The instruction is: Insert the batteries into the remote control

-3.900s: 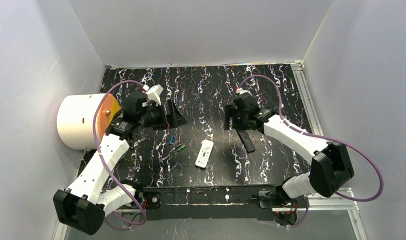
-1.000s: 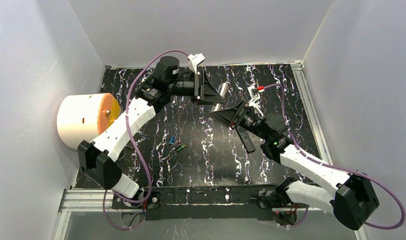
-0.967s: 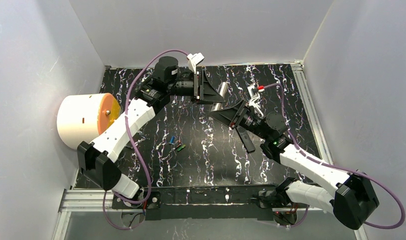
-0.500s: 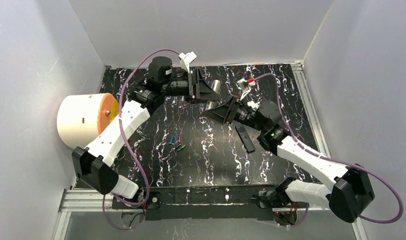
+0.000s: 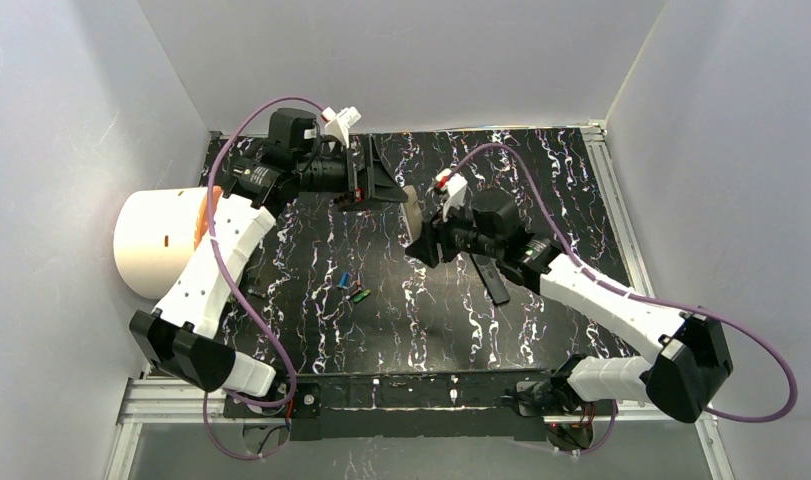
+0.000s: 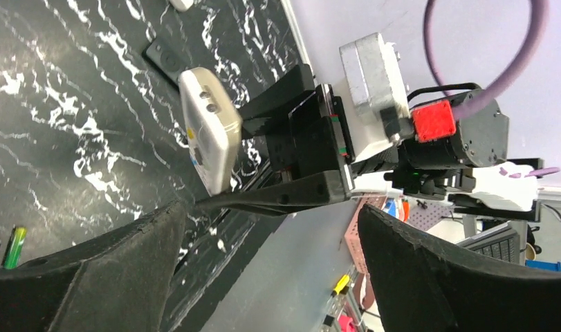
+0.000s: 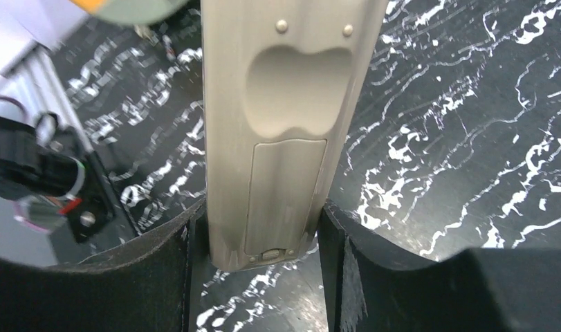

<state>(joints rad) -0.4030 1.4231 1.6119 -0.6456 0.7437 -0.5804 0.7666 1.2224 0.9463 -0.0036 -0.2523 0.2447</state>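
Observation:
The white remote control (image 7: 284, 124) is held above the table with its back toward the right wrist camera and its battery cover closed. My right gripper (image 7: 260, 259) is shut on its lower end, one finger on each side. In the top view the remote (image 5: 412, 208) hangs mid-table beyond my right gripper (image 5: 421, 240). My left gripper (image 5: 379, 186) stands wide open just left of it, touching nothing. In the left wrist view the remote (image 6: 208, 135) sits apart from my left gripper (image 6: 274, 211). The batteries, one blue (image 5: 343, 281), one green and one dark (image 5: 359, 295), lie on the table.
A black remote (image 5: 492, 278) lies on the dark marbled table (image 5: 541, 180) under my right arm. A large white cylinder with an orange face (image 5: 156, 243) stands at the left edge. Grey walls close in the back and both sides.
My left gripper opened, let go of the white remote and drew back to the left. My right gripper closed on the remote and carried it left and nearer.

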